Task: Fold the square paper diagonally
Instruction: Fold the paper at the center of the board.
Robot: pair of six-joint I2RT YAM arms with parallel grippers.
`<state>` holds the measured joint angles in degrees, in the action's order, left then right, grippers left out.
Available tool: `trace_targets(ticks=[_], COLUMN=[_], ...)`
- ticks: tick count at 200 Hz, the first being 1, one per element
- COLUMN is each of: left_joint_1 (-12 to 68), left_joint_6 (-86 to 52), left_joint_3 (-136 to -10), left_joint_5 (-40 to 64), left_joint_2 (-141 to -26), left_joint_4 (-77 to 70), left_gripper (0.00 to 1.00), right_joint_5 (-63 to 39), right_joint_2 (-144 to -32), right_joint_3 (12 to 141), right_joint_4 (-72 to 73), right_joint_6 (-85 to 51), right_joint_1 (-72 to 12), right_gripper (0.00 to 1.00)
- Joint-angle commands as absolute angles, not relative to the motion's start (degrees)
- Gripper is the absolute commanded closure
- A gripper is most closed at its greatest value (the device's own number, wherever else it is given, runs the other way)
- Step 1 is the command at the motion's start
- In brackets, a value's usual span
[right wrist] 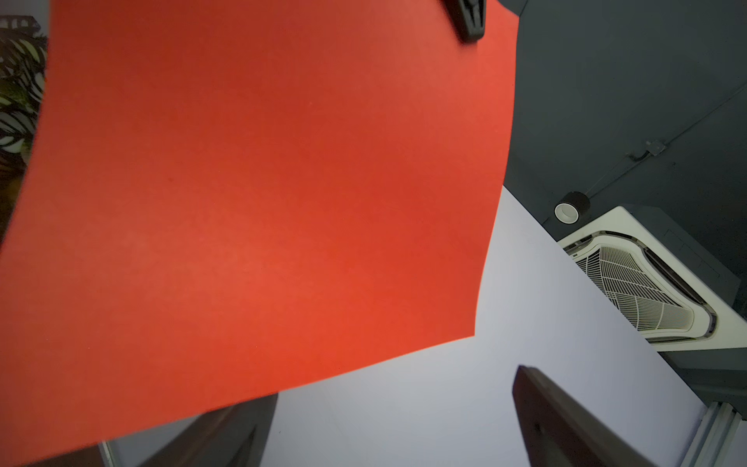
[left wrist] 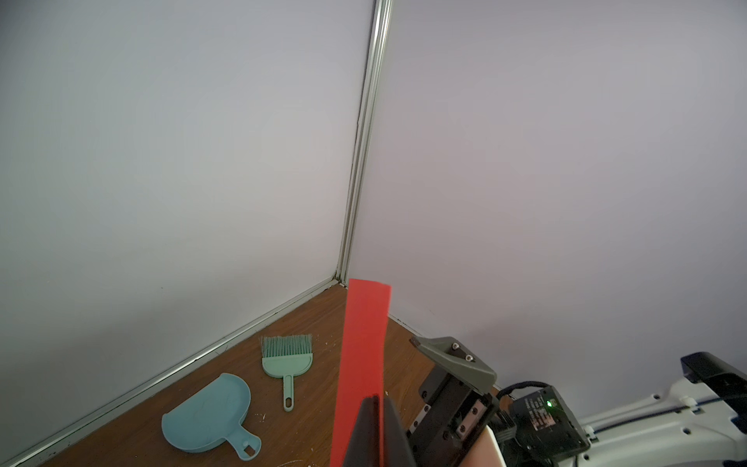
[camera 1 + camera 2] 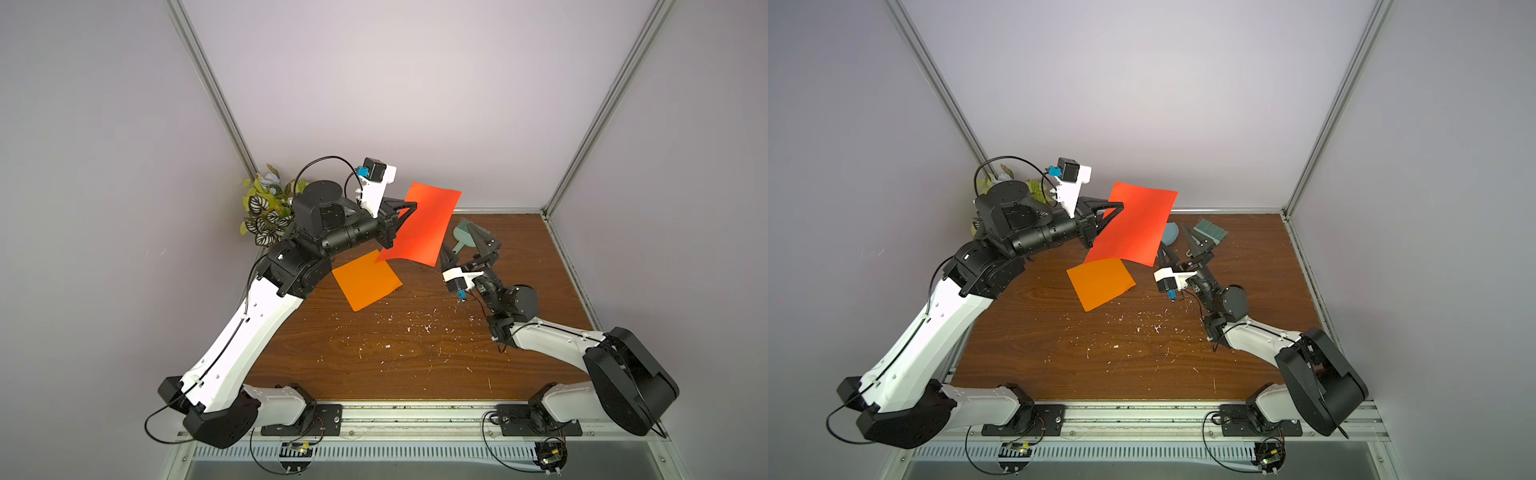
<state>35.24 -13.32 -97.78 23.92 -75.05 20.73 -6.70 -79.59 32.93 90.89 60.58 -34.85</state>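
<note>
**Hanging corner nearest right gripper (image 3: 460,245)**

The left gripper (image 3: 411,205), clamped on the red square paper sheet (image 3: 424,226), holds it aloft beyond the flat orange paper sheet (image 3: 365,280). The right gripper, fingers spread and empty, sits right of the orange paper sheet, apparently just under that corner.

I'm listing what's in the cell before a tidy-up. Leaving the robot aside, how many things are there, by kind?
Paper sheets: 2, the red paper and the orange paper
Brush: 1
Dustpan: 1
Plant: 1
Total: 5
</note>
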Motion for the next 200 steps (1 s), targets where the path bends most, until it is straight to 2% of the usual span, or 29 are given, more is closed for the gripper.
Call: trace_targets(ticks=[1, 68, 141, 177, 200], left_joint_1=[35.2, 35.1, 34.3, 33.0, 32.1], left_joint_6=[-13.3, -14.0, -14.3, -13.5, -12.2], left_joint_3=[-100.1, -101.0, -100.9, -101.0, -100.9], left_joint_5=[24.2, 25.9, 23.4, 23.0, 23.3], left_joint_2=[-75.2, -74.6, -75.8, -76.7, -77.1], left_joint_4=[20.6, 20.2, 21.6, 23.3, 24.6], left_gripper=[0.99, 1.00, 0.99, 0.99, 0.99], right_joint_5=[-7.1, -5.2, -5.6, -8.4, -11.7], right_joint_2=[-79.4, -86.5, -82.1, -78.8, -75.9], right_joint_3=[34.8, 40.0, 36.5, 35.7, 37.1], right_joint_4=[92.6, 97.1, 96.0, 89.2, 78.5], right_joint_6=[60.4, 62.6, 62.3, 62.8, 62.9], right_joint_1=[-35.2, -35.1, -35.3, -35.3, -35.3], right_gripper=[0.02, 0.01, 0.01, 0.03, 0.13])
